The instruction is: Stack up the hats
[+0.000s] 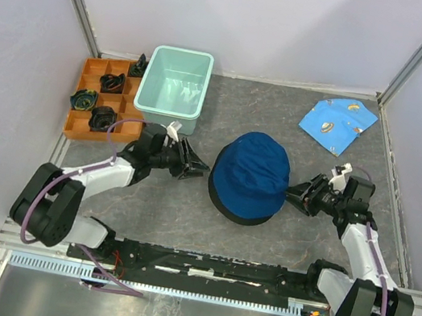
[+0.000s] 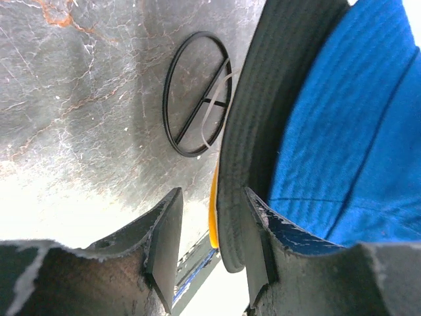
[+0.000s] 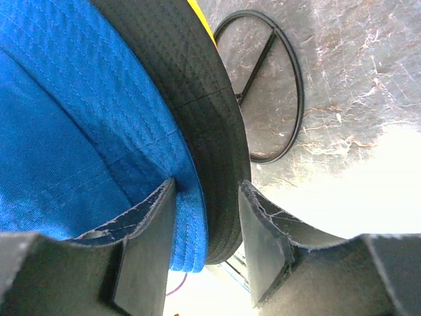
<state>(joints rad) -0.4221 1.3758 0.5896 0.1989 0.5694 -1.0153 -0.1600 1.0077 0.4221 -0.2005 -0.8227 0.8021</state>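
Note:
The hats sit stacked in the middle of the table. The blue hat (image 1: 251, 169) is on top, and the black hat's brim (image 1: 243, 217) shows beneath it. My left gripper (image 1: 195, 169) is at the stack's left edge and stands open. In the left wrist view, the left gripper (image 2: 212, 192) has the black brim (image 2: 263, 99) and a yellow hat's edge (image 2: 214, 224) between its fingers, with a gap on one side. My right gripper (image 1: 294, 196) is at the stack's right edge, also open. In the right wrist view, the right gripper (image 3: 206, 184) loosely straddles the blue brim (image 3: 66, 99) and the black brim (image 3: 197, 85).
A mint-green tub (image 1: 176, 86) stands at the back left beside an orange compartment tray (image 1: 77, 128) holding dark items. A light-blue printed cloth (image 1: 337, 123) lies at the back right. A black ring with a crossbar (image 2: 172, 99) lies flat beneath the stack. Walls enclose three sides.

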